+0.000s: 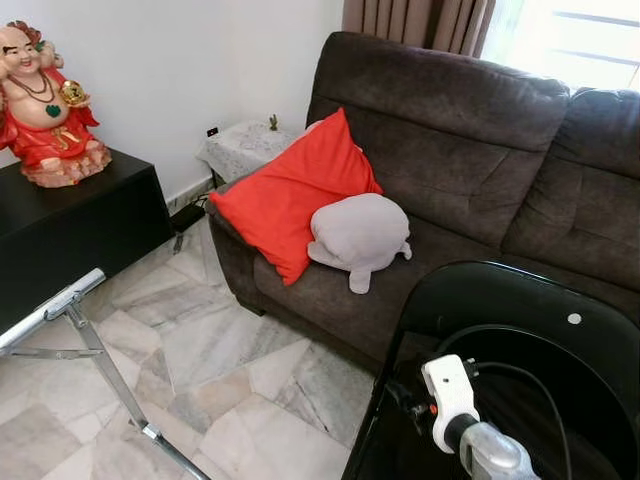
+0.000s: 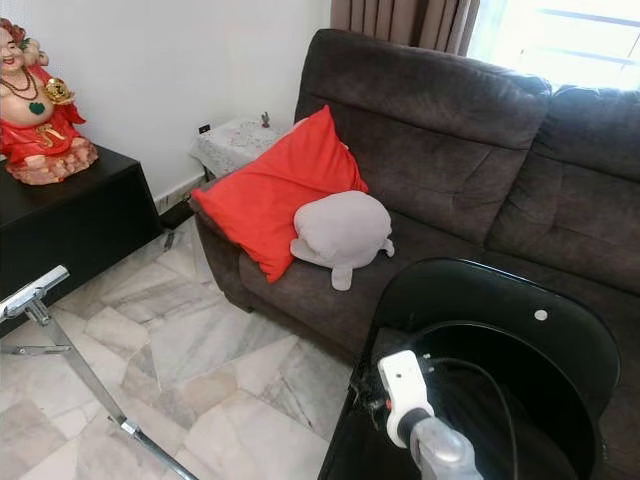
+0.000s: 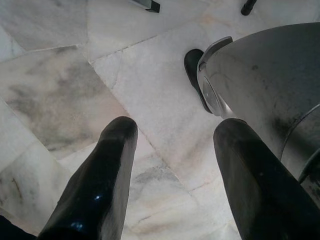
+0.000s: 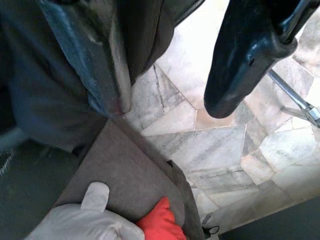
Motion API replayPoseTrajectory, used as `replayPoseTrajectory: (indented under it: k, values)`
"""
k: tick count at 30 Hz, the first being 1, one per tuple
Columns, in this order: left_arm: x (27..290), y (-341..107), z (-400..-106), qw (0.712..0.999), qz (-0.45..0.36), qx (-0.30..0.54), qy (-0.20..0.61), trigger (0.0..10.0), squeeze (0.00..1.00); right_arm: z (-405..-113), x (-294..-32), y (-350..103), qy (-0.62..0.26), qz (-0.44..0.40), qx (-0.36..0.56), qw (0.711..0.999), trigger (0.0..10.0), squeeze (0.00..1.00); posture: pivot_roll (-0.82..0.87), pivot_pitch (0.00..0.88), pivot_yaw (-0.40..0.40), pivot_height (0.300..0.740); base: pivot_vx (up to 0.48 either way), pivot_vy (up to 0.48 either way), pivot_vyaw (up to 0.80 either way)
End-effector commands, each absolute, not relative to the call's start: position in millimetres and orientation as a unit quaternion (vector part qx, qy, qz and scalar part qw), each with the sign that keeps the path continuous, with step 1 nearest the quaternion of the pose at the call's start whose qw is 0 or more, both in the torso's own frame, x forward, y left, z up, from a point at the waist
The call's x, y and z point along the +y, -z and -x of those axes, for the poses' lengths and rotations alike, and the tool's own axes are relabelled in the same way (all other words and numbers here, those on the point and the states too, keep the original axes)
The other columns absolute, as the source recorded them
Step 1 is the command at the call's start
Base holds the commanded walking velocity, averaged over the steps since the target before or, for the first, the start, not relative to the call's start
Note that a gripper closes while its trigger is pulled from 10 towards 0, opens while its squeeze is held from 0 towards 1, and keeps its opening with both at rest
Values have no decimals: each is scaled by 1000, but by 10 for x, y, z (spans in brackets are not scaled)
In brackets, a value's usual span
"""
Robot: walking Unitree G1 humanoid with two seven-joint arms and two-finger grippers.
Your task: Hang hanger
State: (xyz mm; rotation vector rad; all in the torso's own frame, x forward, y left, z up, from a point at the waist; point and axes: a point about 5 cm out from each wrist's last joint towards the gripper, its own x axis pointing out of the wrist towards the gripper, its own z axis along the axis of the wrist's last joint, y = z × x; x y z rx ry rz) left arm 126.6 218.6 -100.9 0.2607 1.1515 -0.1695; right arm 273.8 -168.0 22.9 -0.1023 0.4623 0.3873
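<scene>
A silver metal rack [image 1: 60,305] with a slanted leg stands on the marble floor at the lower left. My right arm reaches out over a black folding chair at the lower right. A thin black loop [image 1: 530,375] curves over the chair; I cannot tell whether it is a cable or a hanger. In the right wrist view the right gripper [image 4: 172,107] is open, with a glossy finger [image 4: 240,55] over the floor and a scuffed dark bar on the other side. The left gripper [image 3: 175,130] hangs open above bare floor, holding nothing.
A dark brown sofa [image 1: 450,130] holds a red cushion [image 1: 290,195] and a grey plush [image 1: 360,235]. At the left, a black cabinet [image 1: 70,220] carries a red figurine [image 1: 45,105]. A small covered side table [image 1: 245,145] stands in the corner. Open marble floor lies between rack and sofa.
</scene>
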Motion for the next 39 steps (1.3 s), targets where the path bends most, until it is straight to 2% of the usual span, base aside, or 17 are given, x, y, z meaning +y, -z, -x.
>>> replayPoseTrajectory:
  k: [1, 11, 18, 22, 27, 30, 32, 39]
  values:
    - [2191, 1017, -1242, 823, -127, 547, 84, 10000, 0, -2785, -1720, -233, -180, 54, 226, 956, 10000, 0, 90, 0, 16, 740, 0, 0, 0]
    - [2188, 1017, -1243, 823, -126, 547, 83, 10000, 0, -2934, -1842, -235, -144, 57, 221, 963, 10000, 0, 96, 0, 17, 740, 0, 0, 0]
    - [2192, 1017, -1242, 823, -127, 547, 83, 10000, 0, -2936, -2023, -567, -51, 47, 99, 993, 10000, 0, 82, 0, 18, 740, 0, 0, 0]
    - [2189, 1017, -1241, 822, -128, 548, 86, 10000, 0, -2666, -2115, -638, 6, 46, 68, 997, 10000, 0, 68, 0, 13, 740, 0, 0, 0]
    - [2191, 1016, -1244, 822, -129, 548, 86, 10000, 0, -2345, -2188, -643, 60, 57, 68, 994, 10000, 0, 57, 0, 10, 740, 0, 0, 0]
    - [2194, 1015, -1247, 822, -130, 548, 87, 10000, 0, -2057, -2238, -651, 111, 65, 82, 988, 10000, 0, 45, 0, 10, 740, 0, 0, 0]
    - [2194, 1014, -1249, 821, -132, 548, 90, 10000, 0, -1866, -2309, -624, 164, 73, 109, 978, 10000, 0, 39, 0, 10, 740, 0, 0, 0]
    - [2189, 1013, -1254, 821, -134, 547, 93, 10000, 0, -1540, -2449, -556, 265, 82, 164, 947, 10000, 0, 35, 0, 9, 740, 0, 0, 0]
